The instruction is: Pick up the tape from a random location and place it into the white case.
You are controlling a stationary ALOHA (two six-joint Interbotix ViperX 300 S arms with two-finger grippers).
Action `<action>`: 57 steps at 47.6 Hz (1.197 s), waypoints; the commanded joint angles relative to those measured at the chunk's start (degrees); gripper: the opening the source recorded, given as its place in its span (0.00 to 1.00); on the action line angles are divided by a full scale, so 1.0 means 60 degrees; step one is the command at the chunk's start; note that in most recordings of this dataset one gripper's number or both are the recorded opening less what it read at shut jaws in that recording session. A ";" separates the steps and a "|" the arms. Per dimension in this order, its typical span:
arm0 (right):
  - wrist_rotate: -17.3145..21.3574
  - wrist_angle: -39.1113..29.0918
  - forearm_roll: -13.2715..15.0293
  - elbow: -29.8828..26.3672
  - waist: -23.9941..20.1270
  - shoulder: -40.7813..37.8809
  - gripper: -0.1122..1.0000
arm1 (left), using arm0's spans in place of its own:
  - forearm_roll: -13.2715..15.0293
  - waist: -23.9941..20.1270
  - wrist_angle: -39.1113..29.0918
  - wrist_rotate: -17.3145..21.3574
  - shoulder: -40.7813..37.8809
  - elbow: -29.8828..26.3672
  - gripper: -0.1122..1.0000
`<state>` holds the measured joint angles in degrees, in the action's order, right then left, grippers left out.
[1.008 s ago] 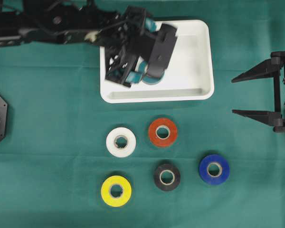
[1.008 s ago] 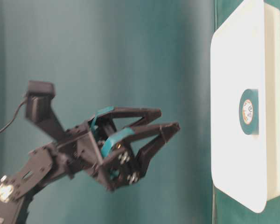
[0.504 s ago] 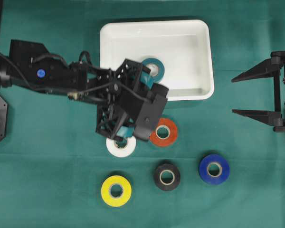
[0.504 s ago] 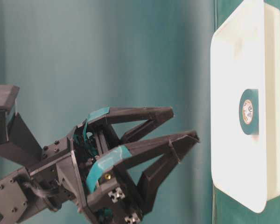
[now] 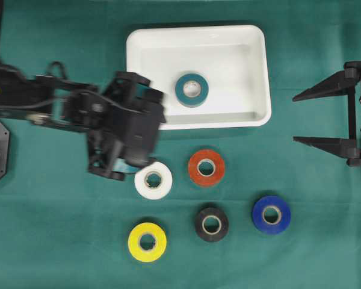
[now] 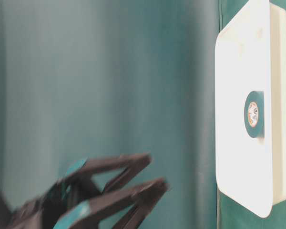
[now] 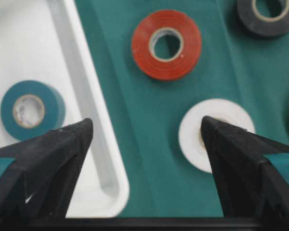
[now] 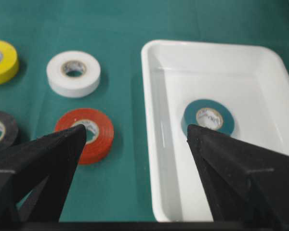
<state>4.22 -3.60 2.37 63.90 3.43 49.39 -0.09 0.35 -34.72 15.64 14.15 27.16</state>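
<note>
Looking down from overhead, I see the teal tape [image 5: 192, 90] lying flat inside the white case [image 5: 256, 72], near the middle of its floor, touched by neither arm. My left gripper [image 5: 121, 162] sits at centre left of the frame, just below the case's lower left corner — its jaws spread wide with nothing between them. From the left wrist camera, one fingertip [image 7: 70, 139] lies over the case rim and the other over the white tape [image 7: 202, 132] on the green cloth [image 5: 60, 241]. My right gripper [image 5: 316, 117] hangs at the right edge, jaws fully apart and empty — well clear of the case. Below the case lie the red tape [image 5: 206, 167], black tape [image 5: 212, 224], blue tape [image 5: 271, 214] and yellow tape [image 5: 147, 242], all flat and apart from one another.
</note>
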 commanded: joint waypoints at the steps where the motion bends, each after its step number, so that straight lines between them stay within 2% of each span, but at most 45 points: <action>1: 0.0000 0.0059 -0.0015 -0.0264 0.0000 -0.0029 0.93 | 0.0000 -0.0044 0.0557 -0.0132 0.0835 0.0396 0.91; 13: 0.0000 0.0088 -0.0015 -0.0322 0.0000 -0.0029 0.93 | 0.0015 -0.0220 0.2183 -0.0718 0.3076 0.2300 0.91; 25: -0.0015 0.0103 -0.0015 -0.0308 0.0000 0.0015 0.93 | 0.0015 -0.0234 0.2637 -0.1201 0.5083 0.3765 0.91; 30: -0.0029 0.0073 0.0015 -0.0249 0.0000 0.0015 0.93 | 0.0044 -0.0234 0.2798 -0.1216 0.5566 0.4336 0.91; 41: -0.0059 0.0234 0.0044 0.0117 0.0000 0.0029 0.93 | 0.0103 -0.0234 0.4058 -0.1245 0.6709 0.6006 0.91; 46: -0.0059 0.0469 0.0044 0.0381 0.0000 0.0059 0.93 | 0.0103 -0.0234 0.4424 -0.1479 0.7163 0.6606 0.91; 57: -0.0059 0.0923 0.0029 0.0894 0.0000 0.0117 0.93 | 0.0103 -0.0234 0.4541 -0.2109 0.7529 0.7134 0.91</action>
<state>3.96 0.44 2.55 69.17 3.43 50.19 0.35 -0.97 -8.17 3.52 59.50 70.14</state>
